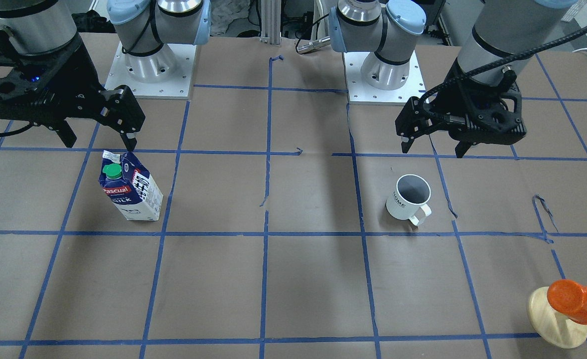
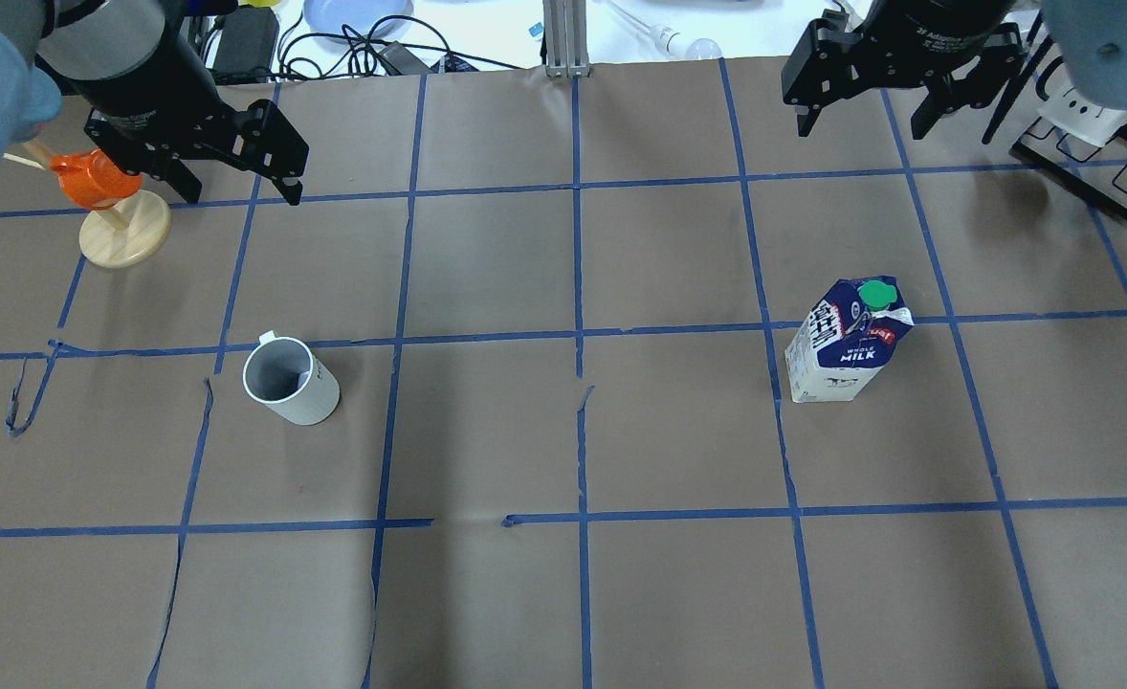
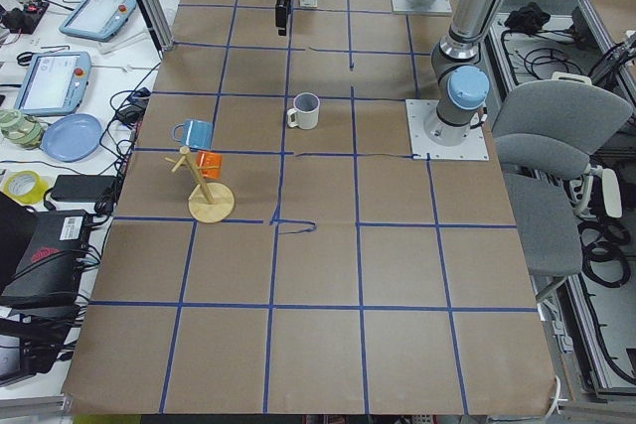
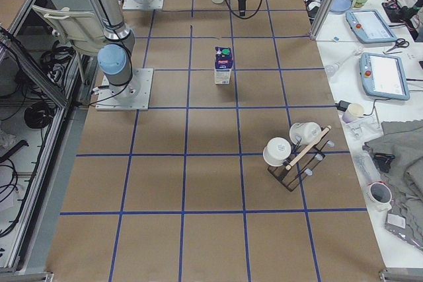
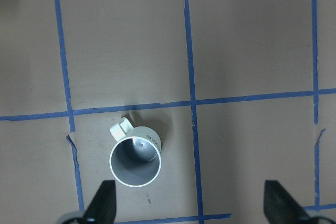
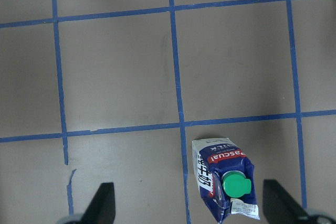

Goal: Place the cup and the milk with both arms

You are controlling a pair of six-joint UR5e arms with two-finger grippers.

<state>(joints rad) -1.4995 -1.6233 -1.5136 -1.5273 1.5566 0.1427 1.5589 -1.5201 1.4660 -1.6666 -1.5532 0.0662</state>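
The white cup (image 2: 291, 381) stands upright on the brown table on the left side, its handle pointing away from the robot. It also shows in the front view (image 1: 408, 197) and the left wrist view (image 5: 135, 162). My left gripper (image 2: 238, 196) is open and empty, high above the table; the cup lies below it, near one finger (image 5: 102, 205). The blue and white milk carton (image 2: 846, 354) with a green cap stands upright on the right side and shows in the right wrist view (image 6: 226, 182). My right gripper (image 2: 860, 129) is open and empty, high above it.
A wooden mug tree (image 2: 123, 230) with an orange mug (image 2: 90, 180) stands at the far left, away from the left arm. A black rack with white cups (image 4: 297, 150) stands at the far right. Blue tape lines grid the paper-covered table (image 2: 563, 431).
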